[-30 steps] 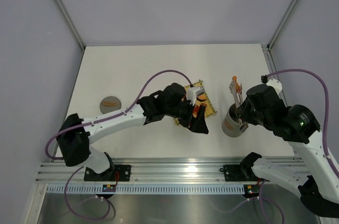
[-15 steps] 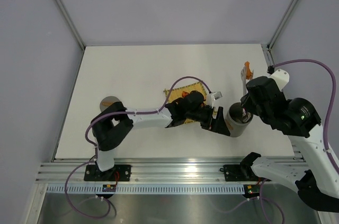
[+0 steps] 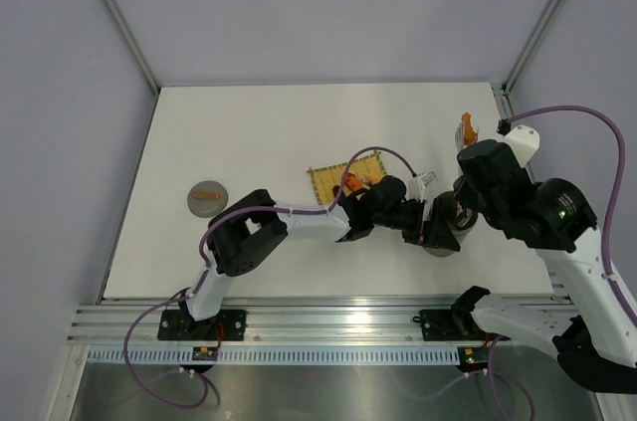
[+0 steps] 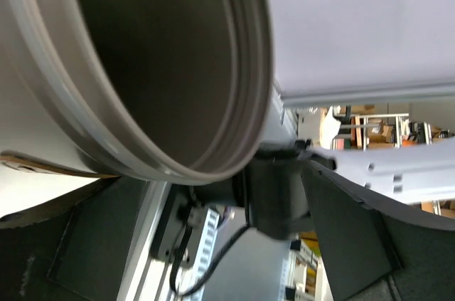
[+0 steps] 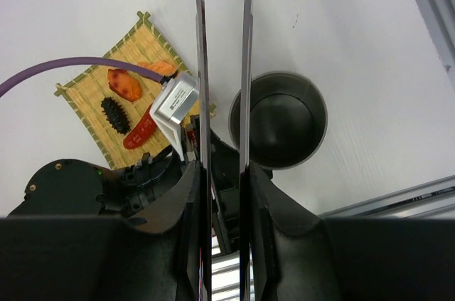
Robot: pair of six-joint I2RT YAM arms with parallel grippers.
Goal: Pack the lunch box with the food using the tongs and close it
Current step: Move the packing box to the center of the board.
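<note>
The grey lunch box [image 5: 279, 119] stands upright with its mouth open; it shows nothing inside, and in the top view [image 3: 457, 226] my left arm half hides it. My left gripper [image 3: 436, 228] is at its left side, jaws wide apart [image 4: 202, 244], the canister wall [image 4: 106, 80] close by one finger. My right gripper [image 5: 222, 173] is shut on the silver tongs [image 5: 201, 66], also seen from above [image 3: 464, 147]. The tips pinch an orange piece of food [image 3: 465, 126]. More food lies on the mat: orange [image 5: 124, 84], dark [image 5: 115, 114], red [image 5: 142, 130].
The yellow woven mat [image 3: 343, 180] lies left of the lunch box, my left arm and its purple cable [image 5: 78, 67] crossing it. A round grey lid [image 3: 206, 197] with an orange bit on it sits far left. An aluminium rail [image 3: 328, 316] borders the near edge.
My left arm swung right from the mat to the lunch box. My right gripper carried the tongs and orange piece back and to the right, away from over the canister.
</note>
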